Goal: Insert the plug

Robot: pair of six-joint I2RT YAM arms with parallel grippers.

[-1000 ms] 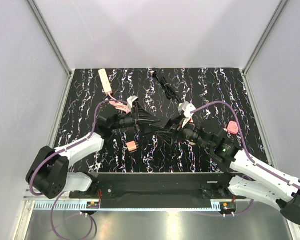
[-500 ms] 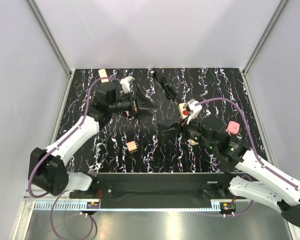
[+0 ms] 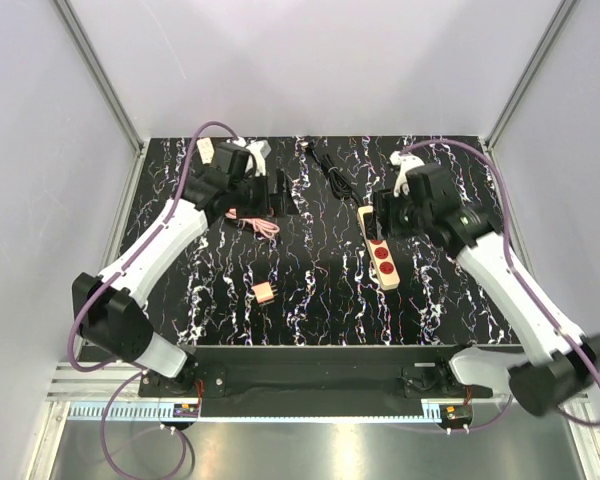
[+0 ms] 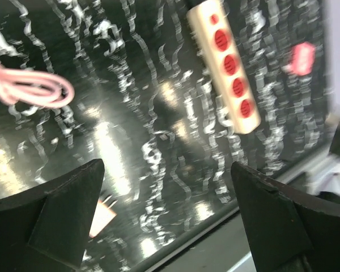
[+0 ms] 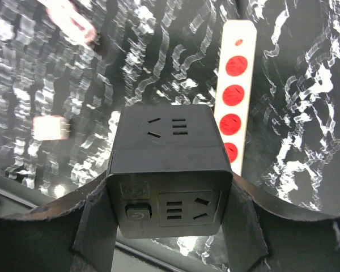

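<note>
Black plastic fills the right gripper [image 5: 170, 195], whose jaws pinch a cube-shaped socket block [image 5: 169, 141] just over the far end of the beige power strip [image 3: 382, 256]. The small pink plug [image 3: 264, 291] lies untouched on the marbled table [image 3: 310, 310], well to the left of that strip. Farther left of the strip, near a pink cable coil [image 3: 252, 222], the left gripper [image 3: 277, 195] hangs with its jaws spread wide and empty.

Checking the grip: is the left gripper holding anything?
No, the left gripper stands open, with only the table showing between its jaws.
</note>
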